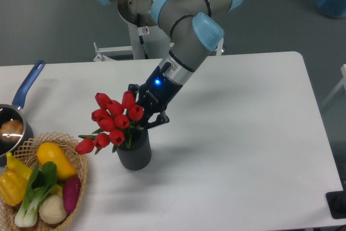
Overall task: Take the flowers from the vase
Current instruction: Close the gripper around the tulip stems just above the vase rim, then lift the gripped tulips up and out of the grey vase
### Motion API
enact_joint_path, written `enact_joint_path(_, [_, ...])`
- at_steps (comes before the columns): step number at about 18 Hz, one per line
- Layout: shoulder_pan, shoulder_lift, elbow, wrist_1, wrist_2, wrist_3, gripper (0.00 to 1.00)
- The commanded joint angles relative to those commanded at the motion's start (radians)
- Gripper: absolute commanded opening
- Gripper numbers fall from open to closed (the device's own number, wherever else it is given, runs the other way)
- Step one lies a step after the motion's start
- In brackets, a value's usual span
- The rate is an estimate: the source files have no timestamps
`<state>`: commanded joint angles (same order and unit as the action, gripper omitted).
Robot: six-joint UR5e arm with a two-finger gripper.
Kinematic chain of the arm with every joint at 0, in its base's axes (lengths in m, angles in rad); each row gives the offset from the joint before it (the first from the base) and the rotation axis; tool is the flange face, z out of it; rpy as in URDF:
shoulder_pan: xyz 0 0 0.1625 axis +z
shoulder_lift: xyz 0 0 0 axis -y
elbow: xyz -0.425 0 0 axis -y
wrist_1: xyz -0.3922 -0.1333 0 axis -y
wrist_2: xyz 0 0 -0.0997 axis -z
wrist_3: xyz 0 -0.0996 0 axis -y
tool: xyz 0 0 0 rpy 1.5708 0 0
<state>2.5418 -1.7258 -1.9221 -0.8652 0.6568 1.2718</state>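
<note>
Nine or so red tulip buds make up the flowers [113,121], a bunch standing in the vase [134,152], spreading wider than its rim and leaning away from the tool [145,116] toward the left of the picture. That tool sits just beside the bunch on its right, at bud height above the vase's rim, its dark fingers drawn in narrow around the stems; the buds hide the contact itself, so a firm grip cannot be confirmed. A blue light glows on the tool's body. The vase stands upright on the white bench [243,150] directly below the tool. Well to the tool's left lie a wicker basket [81,160] of vegetables and a blue-handled saucepan [21,101].
</note>
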Motion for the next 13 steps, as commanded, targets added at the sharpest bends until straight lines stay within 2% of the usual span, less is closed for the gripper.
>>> enact_joint_path(5, [0.017,0.026,0.002,0.000,-0.012,-0.022,0.00])
enact_joint_path(13, [0.040,0.061,0.046,-0.002,-0.049,-0.159,0.00])
